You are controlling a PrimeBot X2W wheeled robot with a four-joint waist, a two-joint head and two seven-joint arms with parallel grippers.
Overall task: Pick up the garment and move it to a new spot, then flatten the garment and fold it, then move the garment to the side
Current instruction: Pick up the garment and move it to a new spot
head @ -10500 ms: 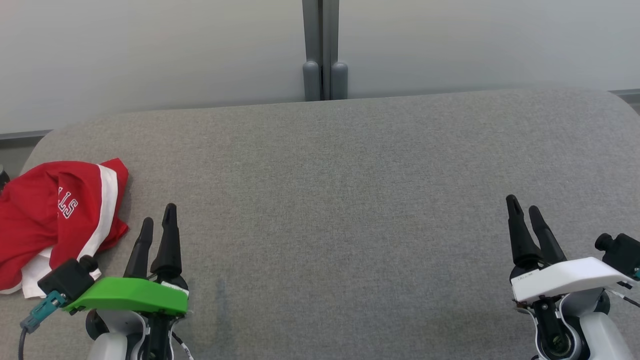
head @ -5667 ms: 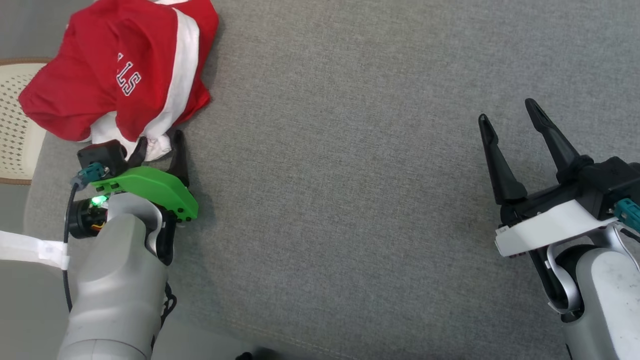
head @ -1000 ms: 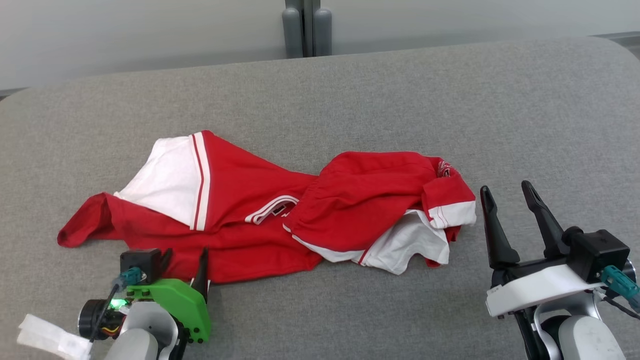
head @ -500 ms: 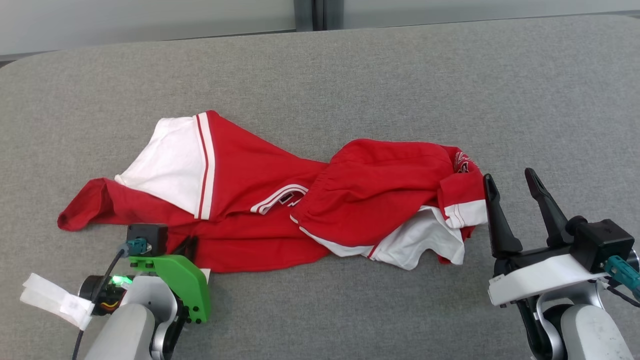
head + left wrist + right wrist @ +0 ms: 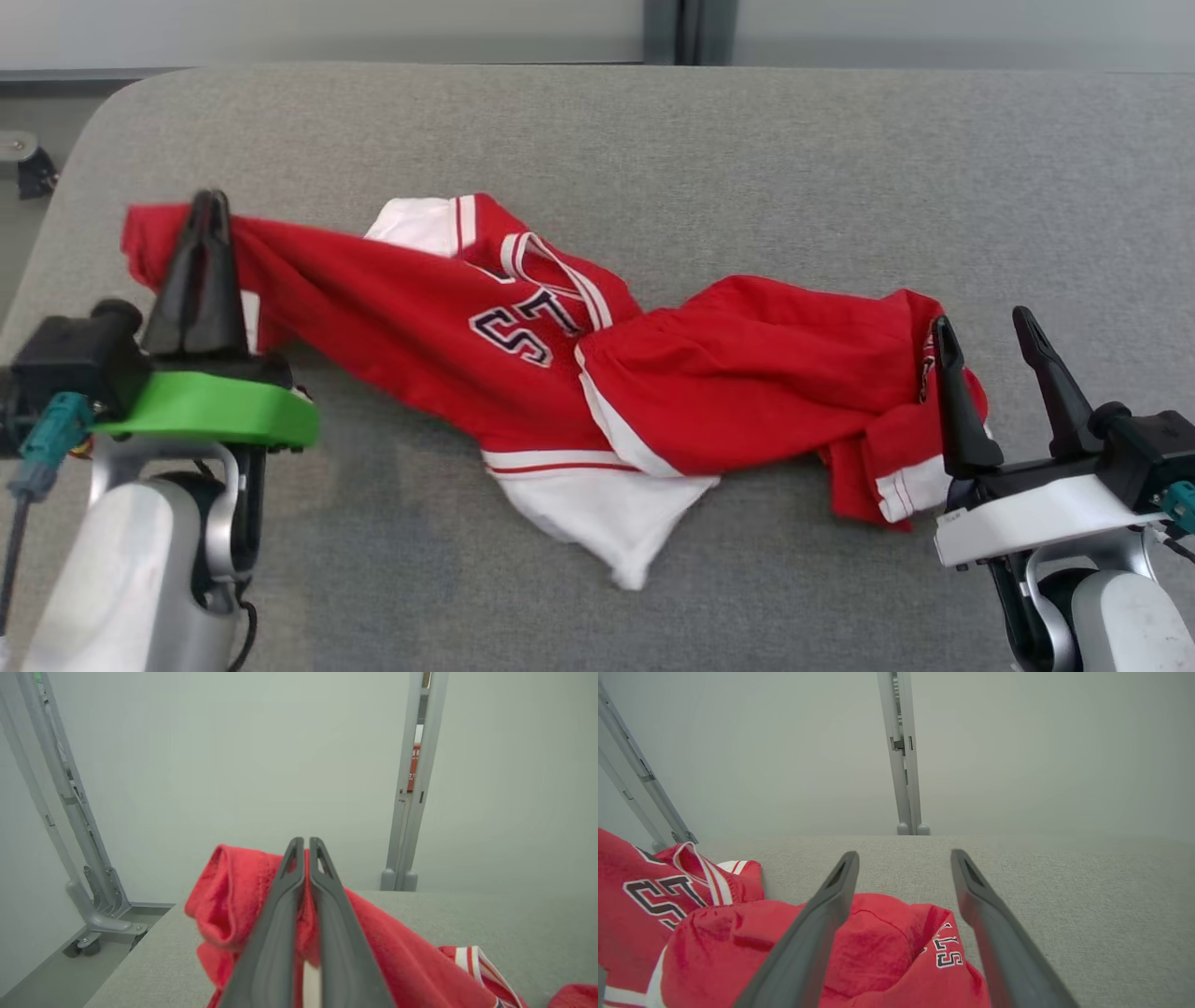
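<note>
Spread step under way: the left end effector, at 9 o'clock in the head view, is clenched on a red edge of the garment and holds that end lifted off the grey tabletop. The left wrist view shows the fingers pressed together with the cloth pinched between them. The garment and a separate pair of red shorts run in a rumpled band from 9 o'clock to 3 o'clock across the middle of the tabletop, with a white panel trailing out toward 6 o'clock and the lettering creased near the centre.

The right end effector, at 4 o'clock, is released, its fingers spread wide. Its inner finger stands in front of the bunched right end of the shorts. From its own wrist view, the red cloth lies low between the fingers.

The step in hand looks to be flattening. To do it well, the right end effector should likely stay open and clear of the shorts. The held end can then be drawn out toward 9 o'clock with even tension. A slow, level pull would let the white panel unfold and not drag underneath. Only then should the cloth be laid down.
</note>
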